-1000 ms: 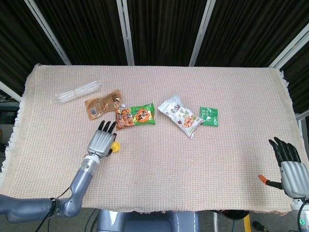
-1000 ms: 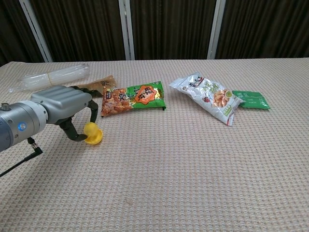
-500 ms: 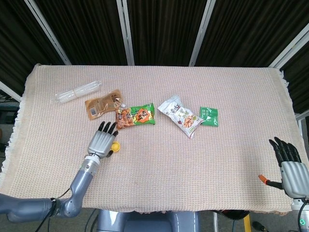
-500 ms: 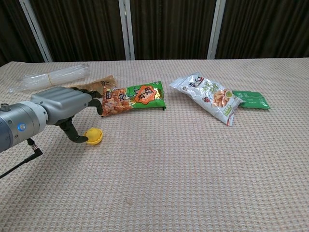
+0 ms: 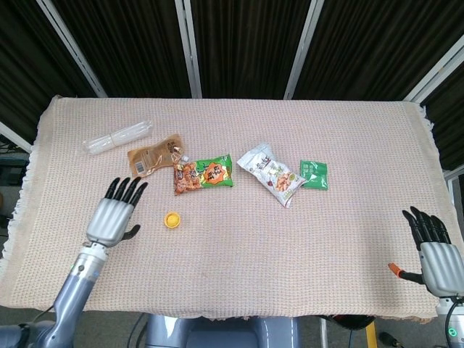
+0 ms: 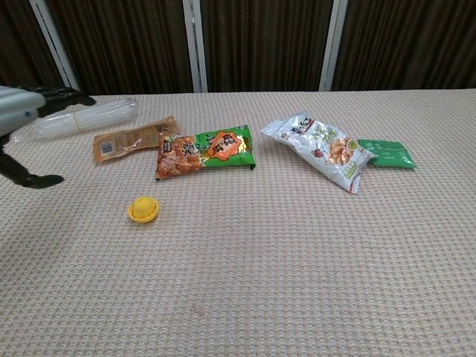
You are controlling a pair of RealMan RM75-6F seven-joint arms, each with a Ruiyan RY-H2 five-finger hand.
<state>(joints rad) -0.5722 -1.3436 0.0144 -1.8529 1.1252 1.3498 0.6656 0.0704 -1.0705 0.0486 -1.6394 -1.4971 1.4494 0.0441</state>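
I read the left hand (image 5: 114,215) at the lower left of the head view with its fingers spread and straight, palm down over the cloth, holding nothing and touching none of the items. The nearest item to it is the brown packet, just beyond its fingertips; the yellow cap (image 5: 172,220) lies on the cloth just to the right of the hand, apart from it; in the chest view the cap (image 6: 143,209) sits left of centre while only the dark fingers and part of the silver palm of the left hand (image 6: 33,119) show at the left edge. The right hand (image 5: 433,246) sits at the lower right corner of the head view, over the right front corner of the table, fingers extended and apart, holding nothing. Above the cap lies the orange-and-green snack bag (image 5: 204,174), with the brown packet (image 5: 154,156) touching its upper left corner and the clear plastic bundle (image 5: 116,137) further toward the upper left. Right of centre lies the white snack bag (image 5: 271,174), its right end resting over the edge of the small green packet (image 5: 314,174). All items lie flat on the beige woven tablecloth (image 5: 239,268). Behind the table I see dark ribbed panels divided by pale metal struts (image 5: 188,48).
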